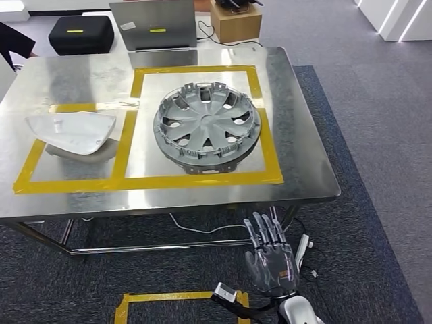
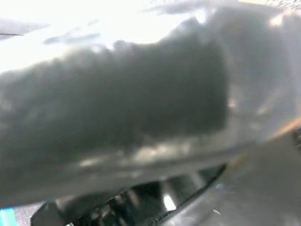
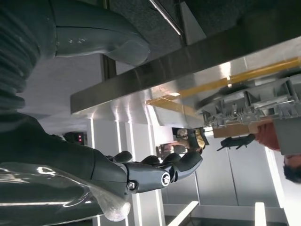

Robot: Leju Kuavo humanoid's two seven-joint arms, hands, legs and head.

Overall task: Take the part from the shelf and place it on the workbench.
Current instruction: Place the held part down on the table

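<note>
Your right hand (image 1: 268, 260) hangs below the near edge of the workbench (image 1: 306, 169), over the dark carpet (image 1: 356, 270), fingers (image 1: 262, 229) straight, spread apart and holding nothing. From the right wrist you see the same: the thumb (image 3: 117, 42) and the dark fingers (image 3: 170, 172) are well apart with only air between them, and the bench edge (image 3: 177, 70) lies just beyond them.

Your left hand (image 2: 113, 108) is a dark blur right against the lens in the left wrist view; you cannot tell whether it is wide, curled or holding anything.

The part, a grey hubcap (image 1: 207, 126), lies flat on the workbench inside the right square of yellow tape (image 1: 204, 181), touching neither hand. From the right wrist its ribbed rim (image 3: 248, 106) shows sitting on the steel top beside the tape (image 3: 248, 73).

In the left taped square lies a white mirror cover (image 1: 71, 131), well apart from the hubcap. Past the far edge of the bench stand a black case (image 1: 82, 34), a grey case (image 1: 155, 23) and a cardboard box (image 1: 235, 21). On the carpet near your right hand lie a white cable (image 1: 204, 229) and another patch of yellow tape (image 1: 168, 297).
</note>
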